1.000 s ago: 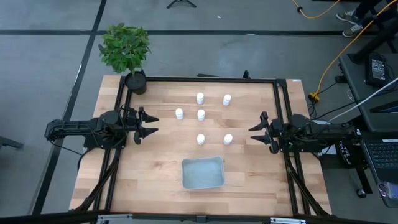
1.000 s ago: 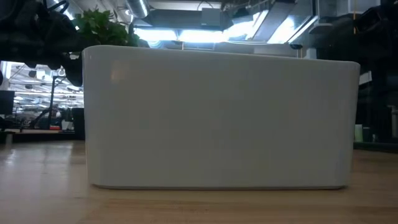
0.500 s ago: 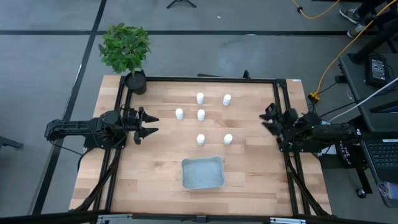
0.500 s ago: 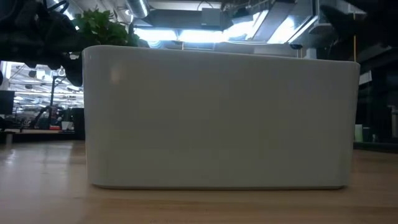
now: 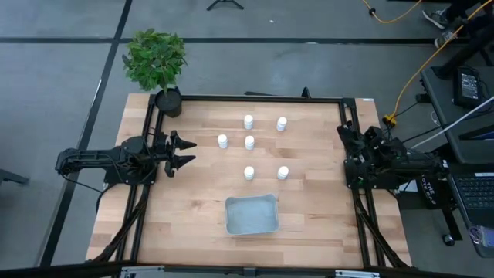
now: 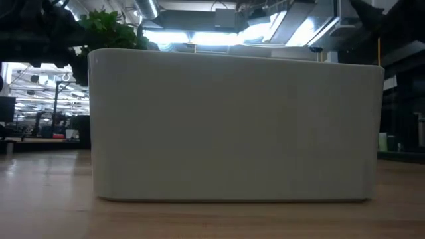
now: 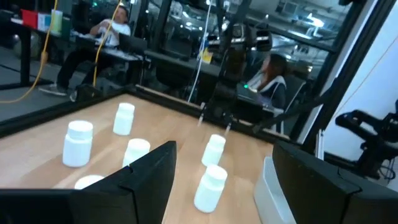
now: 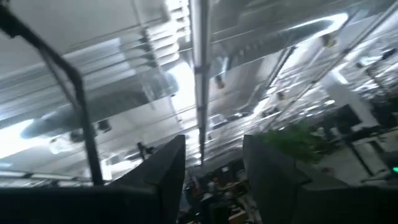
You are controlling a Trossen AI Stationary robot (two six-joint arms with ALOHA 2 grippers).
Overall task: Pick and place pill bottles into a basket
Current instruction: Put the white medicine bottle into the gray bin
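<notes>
Six pill bottles stand mid-bench, basket nearer front, blocking low view. Left hand spread wide at left edge; right hand at right edge, fingers parted, tips hard to see.

A pale wooden table with a black frame stands on a grey floor. A potted plant sits at its far left corner. Beyond it, people sit at desks under bright ceiling lights.
</notes>
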